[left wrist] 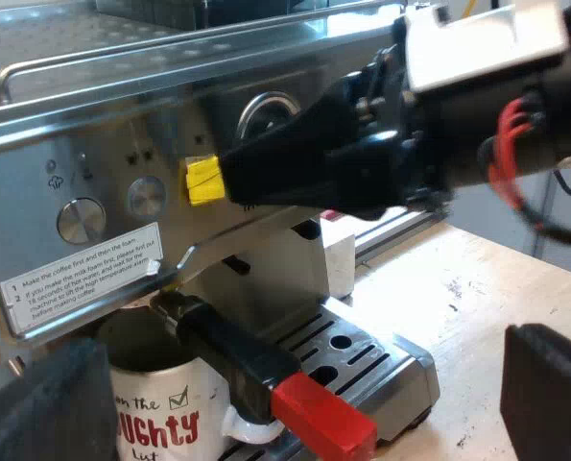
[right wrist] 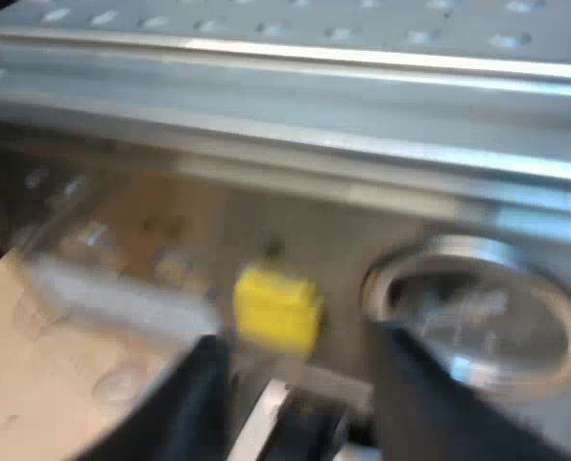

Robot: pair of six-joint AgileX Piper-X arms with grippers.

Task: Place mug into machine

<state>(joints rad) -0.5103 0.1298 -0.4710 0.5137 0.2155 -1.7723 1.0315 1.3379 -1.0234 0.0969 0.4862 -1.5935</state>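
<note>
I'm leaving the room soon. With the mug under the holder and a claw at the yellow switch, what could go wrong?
1. The right claw is at the yellow switch, close to the gauge; a slip might strike the gauge.
2. The open left claw hangs near the mug and the holder's red-ended handle; moving carelessly, it might knock either.

The espresso machine beyond the left fingers wore brushed steel with a dull shine. It carried polished round metal buttons and a white, paper-like label. The fingers themselves looked matt black and slightly grainy. Nearer them, the mug was glossy white ceramic. The holder's handle over its rim was smooth black plastic, its red end semi-gloss. The drip tray was satin metal, the counter pale bare wood. Beyond the gap of the right fingers, a matt yellow tab sat beside a chrome-rimmed gauge.
</note>
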